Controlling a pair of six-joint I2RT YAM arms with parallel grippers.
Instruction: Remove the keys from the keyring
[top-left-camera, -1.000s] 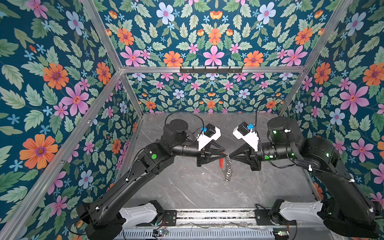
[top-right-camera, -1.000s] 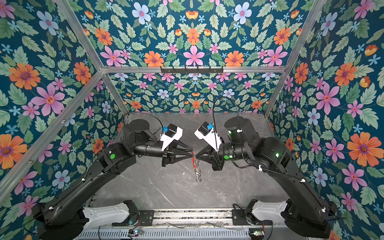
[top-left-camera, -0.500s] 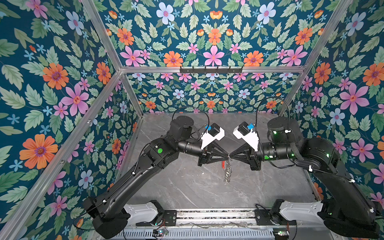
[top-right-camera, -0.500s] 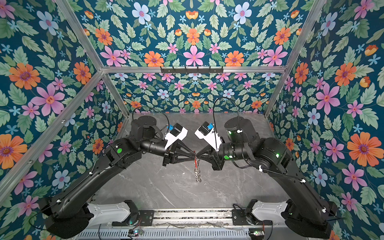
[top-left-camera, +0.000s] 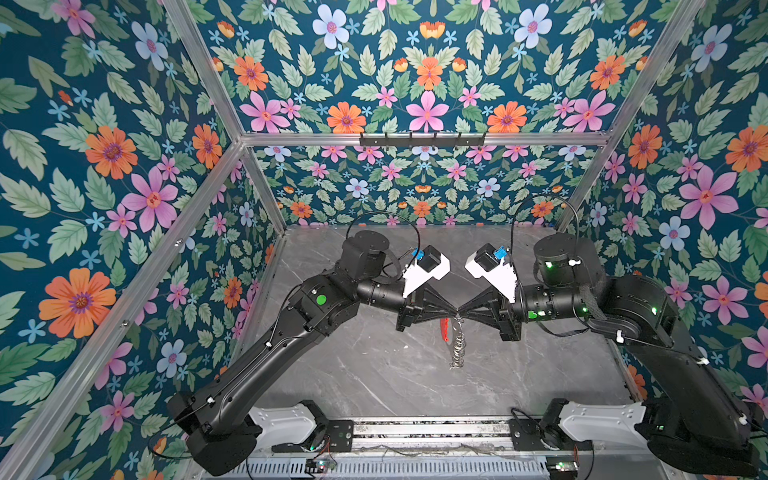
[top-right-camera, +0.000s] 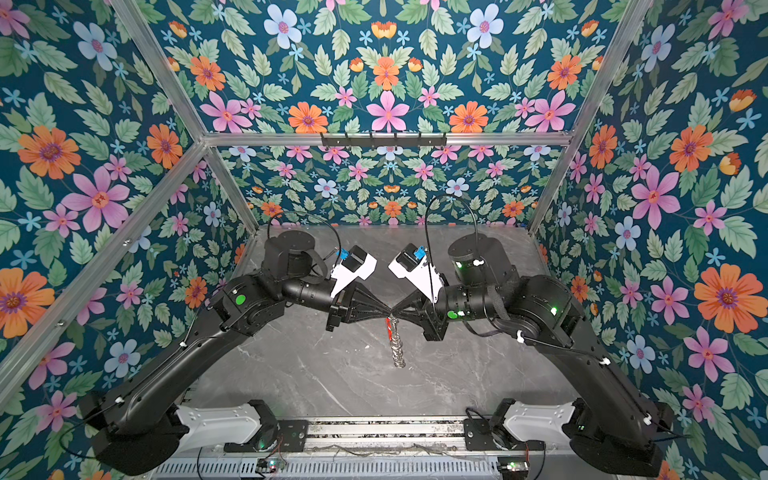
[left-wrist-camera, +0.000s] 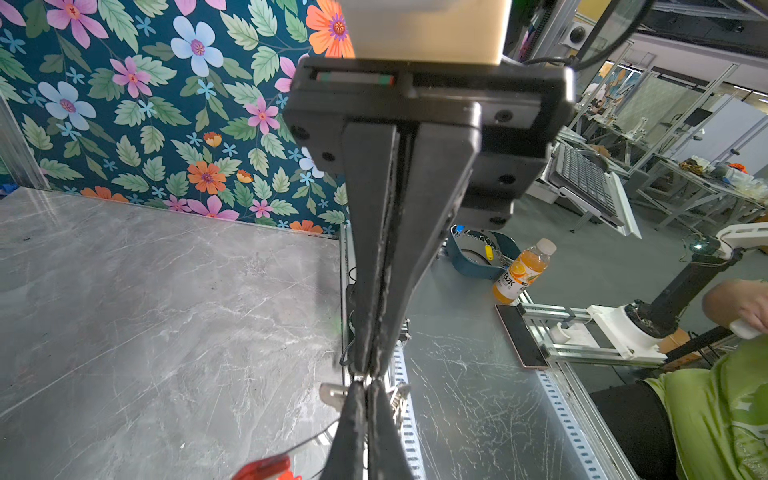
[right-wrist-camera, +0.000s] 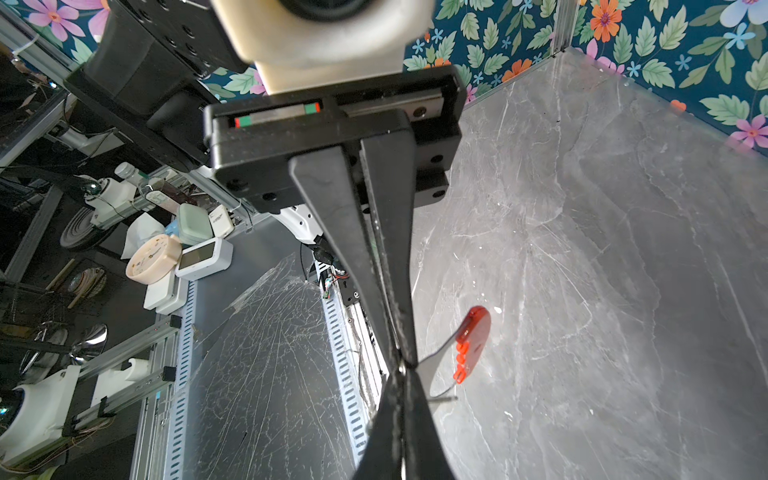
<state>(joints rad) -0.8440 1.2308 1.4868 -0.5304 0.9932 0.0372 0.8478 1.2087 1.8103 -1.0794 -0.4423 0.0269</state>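
**Position.** Both arms reach in over the middle of the grey marble worktop (top-left-camera: 365, 374) and meet tip to tip above it.

**Left claw.** The left claw (top-left-camera: 454, 312) is clenched. In the left wrist view its jaws lie pressed together along their whole length. Its tips touch the top corner of the keyring (top-left-camera: 457, 349). Whether they nip the metal sheet itself or some small part on it cannot be told.

**Right claw.** The right claw (top-left-camera: 462, 312) is also clenched and is grasping the keyring by that same top corner.

**Task item.**
- The keyring hangs in the air directly under the meeting point, clear of the worktop.
- In both top views it is seen edge-on. A red strip (top-left-camera: 445, 329) sits beside a dangling column of small silver loops (top-right-camera: 397, 351).
- In the right wrist view the keyring (right-wrist-camera: 432, 368) shows as a flat grey sheet coming out from between the two sets of fingertips. The red strip (right-wrist-camera: 471, 340) lies along its outer edge.
- A separate key cannot be made out at this size.

**Surroundings.** Floral panels enclose the worktop on three sides. A black hook rail (top-left-camera: 422, 139) is fixed to the rear frame.
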